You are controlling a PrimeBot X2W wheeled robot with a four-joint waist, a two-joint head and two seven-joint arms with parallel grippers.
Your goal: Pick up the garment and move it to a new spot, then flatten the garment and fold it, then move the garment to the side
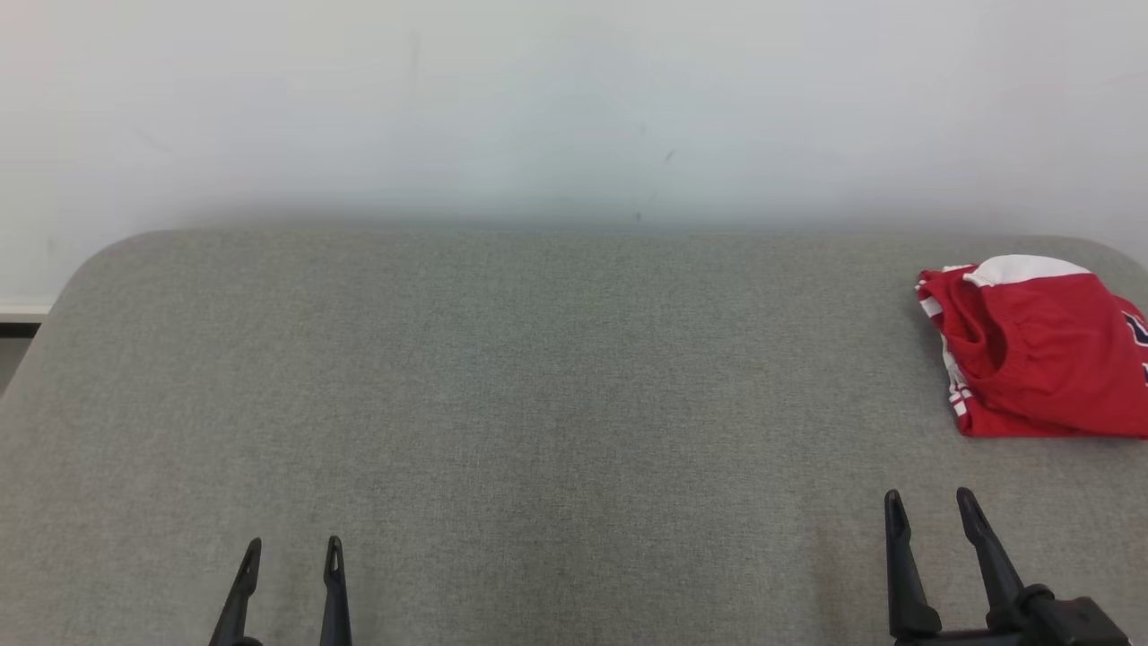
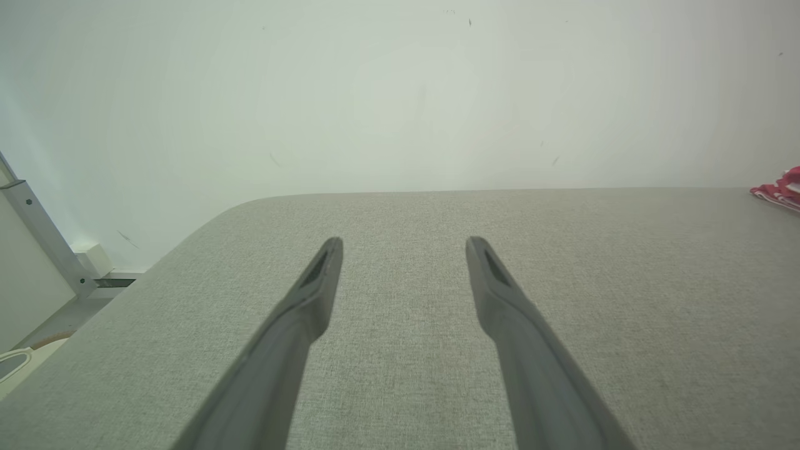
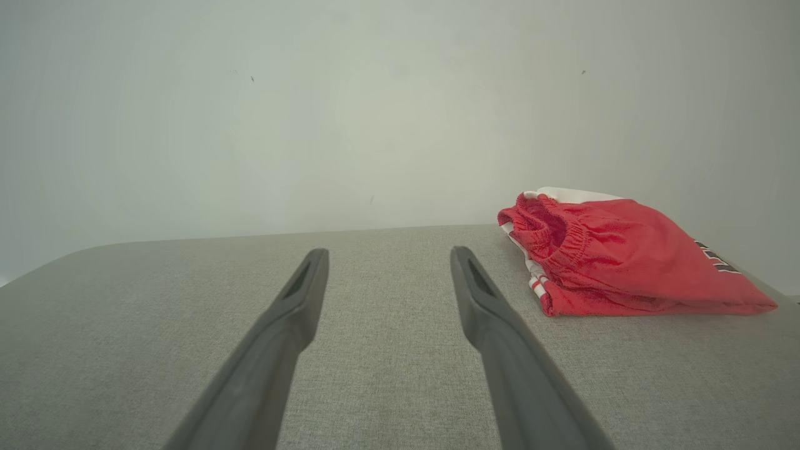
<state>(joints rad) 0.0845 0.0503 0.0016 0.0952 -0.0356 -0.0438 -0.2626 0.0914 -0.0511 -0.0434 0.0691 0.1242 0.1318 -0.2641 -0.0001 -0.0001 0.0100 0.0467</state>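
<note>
The garment (image 1: 1040,350) is a red piece with white trim and striped edges, lying folded in a compact bundle at the far right of the grey table (image 1: 538,404). In the right wrist view the garment (image 3: 619,256) lies ahead and to the right of my fingers. A sliver of the garment (image 2: 780,190) shows at the right edge of the left wrist view. My right gripper (image 1: 929,502) stands open near the front edge, just short of the bundle, holding nothing. My left gripper (image 1: 293,550) is open at the lower left, far from the cloth.
A plain white wall (image 1: 574,108) rises right behind the table's far edge. The table's corners are rounded. At the left edge of the left wrist view stands a metal frame post (image 2: 37,231), with floor beside the table.
</note>
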